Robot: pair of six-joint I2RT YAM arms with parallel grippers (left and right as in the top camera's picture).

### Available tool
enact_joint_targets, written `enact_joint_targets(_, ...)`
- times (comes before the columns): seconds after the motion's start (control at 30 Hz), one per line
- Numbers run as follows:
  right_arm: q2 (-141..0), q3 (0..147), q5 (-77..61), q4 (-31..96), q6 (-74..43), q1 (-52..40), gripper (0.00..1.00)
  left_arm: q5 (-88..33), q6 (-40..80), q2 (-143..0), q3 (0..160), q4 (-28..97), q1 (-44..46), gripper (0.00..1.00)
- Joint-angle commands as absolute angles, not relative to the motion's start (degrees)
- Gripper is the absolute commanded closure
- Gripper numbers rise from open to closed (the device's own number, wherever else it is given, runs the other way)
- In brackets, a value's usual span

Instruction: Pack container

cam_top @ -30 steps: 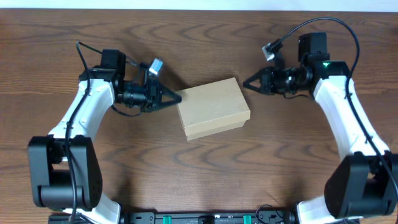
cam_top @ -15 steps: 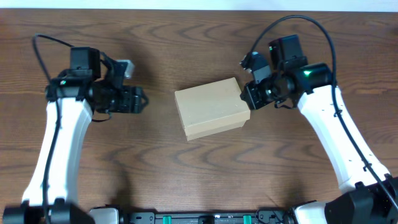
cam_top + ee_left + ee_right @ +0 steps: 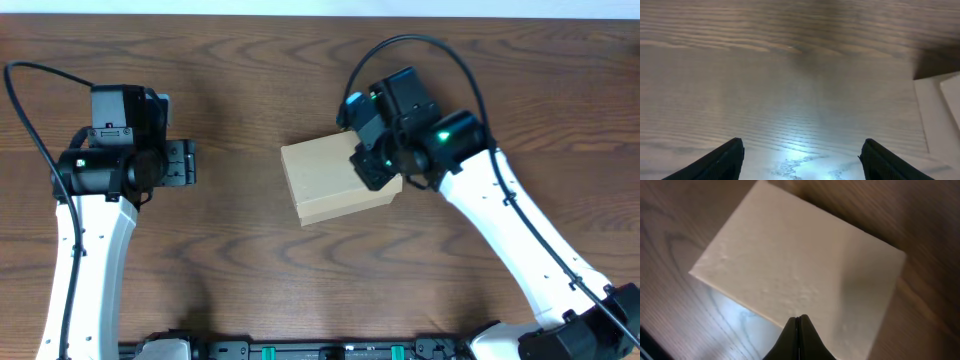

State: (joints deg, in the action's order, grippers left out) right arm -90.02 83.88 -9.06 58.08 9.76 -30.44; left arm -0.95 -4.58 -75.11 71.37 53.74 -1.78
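Note:
The container is a plain tan cardboard box lying closed near the middle of the table, slightly turned. My right gripper hangs over its right end, pointing down. In the right wrist view the right gripper is shut with nothing between its fingers, its tip above the box lid near one long edge. Whether it touches the lid I cannot tell. My left gripper stands open well left of the box, over bare wood. From the left wrist, the fingers stand wide apart and the box's corner shows at the right edge.
The wooden table stretches around the box. A black rail runs along the front edge. Cables loop from both arms above the wrists.
My left gripper has drawn back leftward from the box's left end and opened. My right gripper has moved left from beside the box to above its right end, staying shut.

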Motion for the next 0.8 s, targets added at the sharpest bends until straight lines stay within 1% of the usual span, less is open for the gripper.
enact_joint_targets(0.0,-89.2,85.2,-7.5,58.2,10.8,-32.8,0.99,2.0,-3.4,-74.5,72.6,54.0,-2.0,0.24)
enact_joint_targets(0.37,-89.8,84.8,-5.8,60.9,10.8,-34.2,0.99,1.9,-3.4,-74.5,72.6,54.0,-2.0,0.23)
enact_joint_targets(0.77,-96.6,84.8,-6.0,62.1,10.8,-34.2,0.99,1.9,-3.4,-74.5,72.6,54.0,-2.0,0.23)
